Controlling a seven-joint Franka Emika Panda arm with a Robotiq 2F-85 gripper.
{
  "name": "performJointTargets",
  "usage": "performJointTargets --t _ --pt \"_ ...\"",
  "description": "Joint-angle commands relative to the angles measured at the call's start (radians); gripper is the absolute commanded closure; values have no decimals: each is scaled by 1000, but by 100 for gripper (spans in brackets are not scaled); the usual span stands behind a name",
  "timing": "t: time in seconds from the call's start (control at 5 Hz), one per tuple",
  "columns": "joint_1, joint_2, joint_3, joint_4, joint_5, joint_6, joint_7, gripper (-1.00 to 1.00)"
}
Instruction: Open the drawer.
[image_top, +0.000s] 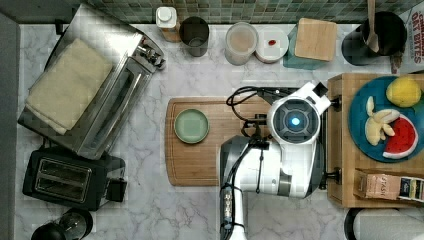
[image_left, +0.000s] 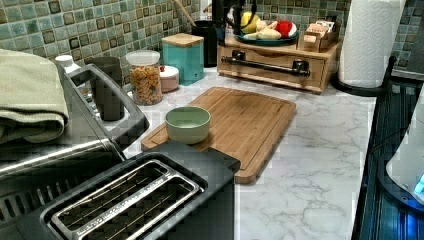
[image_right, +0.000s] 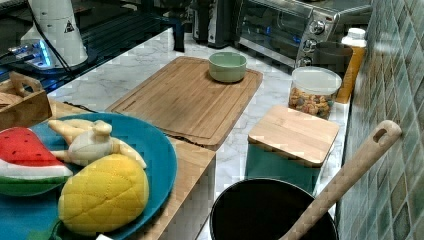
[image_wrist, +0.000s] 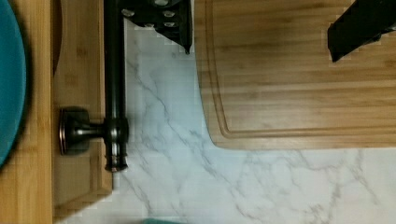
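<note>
The drawer (image_left: 272, 71) is the front of a light-wood box at the left view's back right, and it looks pushed in flush. Its long dark bar handle (image_left: 265, 62) runs across the front on two posts. In the top view the handle (image_top: 330, 176) is mostly hidden beneath my arm (image_top: 295, 120). In the wrist view my gripper (image_wrist: 261, 23) is open above the counter. One fingertip (image_wrist: 175, 21) hangs just beside the handle (image_wrist: 114, 70), apart from it. The other fingertip (image_wrist: 359, 30) is over the cutting board (image_wrist: 299, 74).
A cutting board (image_top: 200, 145) carrying a green bowl (image_top: 191, 125) lies at the top view's centre. A blue plate of toy fruit (image_top: 387, 117) and a tea box (image_top: 387, 185) sit on the drawer box. Jars and a teal box (image_top: 312, 42) line the back wall; a toaster oven (image_top: 95, 85) and toaster (image_top: 65, 177) stand at the top view's left.
</note>
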Motion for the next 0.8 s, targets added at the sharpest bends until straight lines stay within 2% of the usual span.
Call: performJointTargets --t 0.2,0.4,0.6,0.8 --pt "-83 0 -81 -16 -94 122 -96 -100" --pt "-104 55 -97 22 -60 120 -218 -100" --pt "-138 75 -85 -14 -45 219 -268 -100" --pt "-133 71 -74 -25 -58 187 -234 -100"
